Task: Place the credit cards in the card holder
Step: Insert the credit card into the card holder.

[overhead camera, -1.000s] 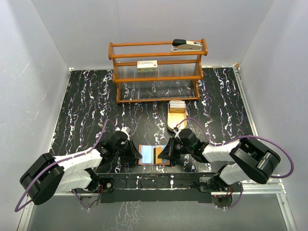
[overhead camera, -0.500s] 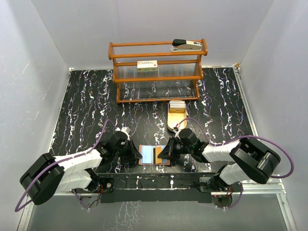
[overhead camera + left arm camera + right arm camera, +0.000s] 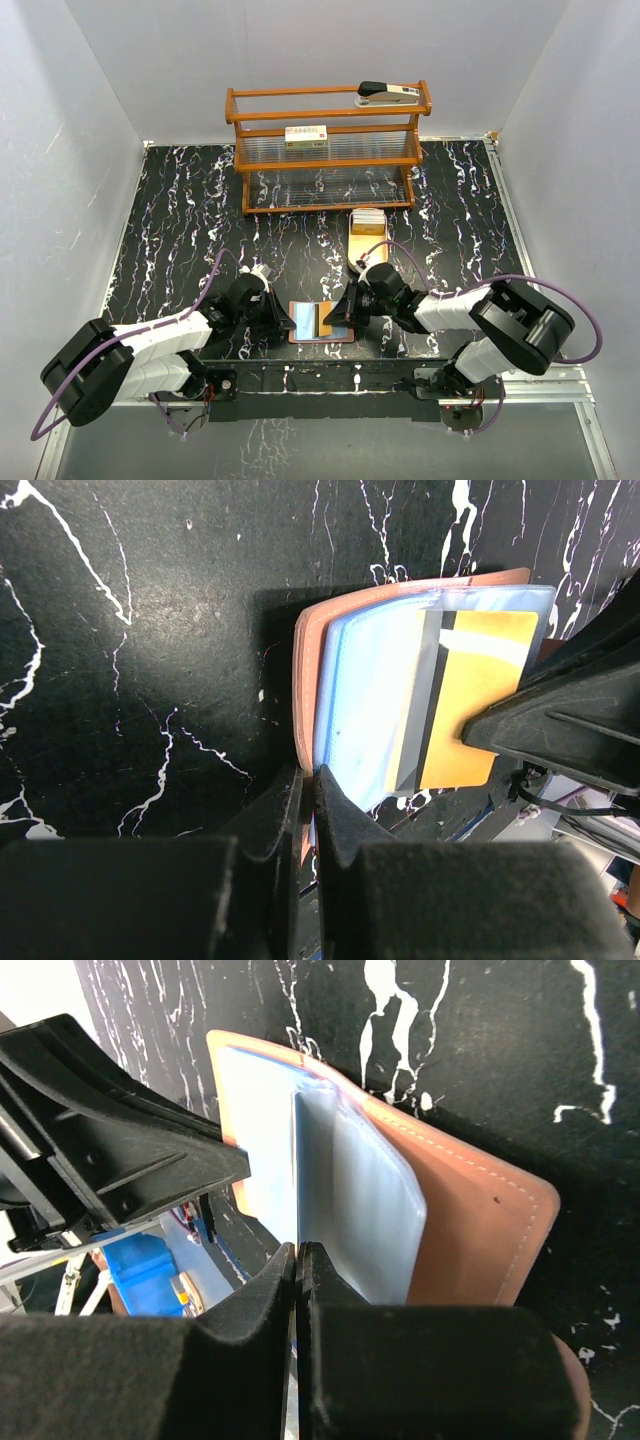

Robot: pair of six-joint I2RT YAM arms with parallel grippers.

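Note:
The reddish-brown card holder [image 3: 340, 335] lies open at the near table edge, its light blue inner pockets [image 3: 365, 710] facing up. My left gripper [image 3: 283, 322] is shut on the holder's left edge, the fingers meeting in the left wrist view [image 3: 311, 773]. My right gripper [image 3: 341, 317] is shut on a yellow-beige credit card [image 3: 480, 710] with a grey stripe and holds it over the pockets. In the right wrist view the card [image 3: 297, 1170] shows edge-on above the jaws [image 3: 298, 1248], beside the holder [image 3: 480, 1220]. More cards [image 3: 368, 219] lie stacked further back.
The stacked cards sit on an oval wooden tray [image 3: 366, 256] just behind the right gripper. A wooden shelf rack [image 3: 325, 160] stands at the back with a cream box [image 3: 306, 136] and a stapler [image 3: 388, 94] on it.
My right gripper has shifted a little to the left with the card, further over the open holder. The left gripper has kept its grip and place.

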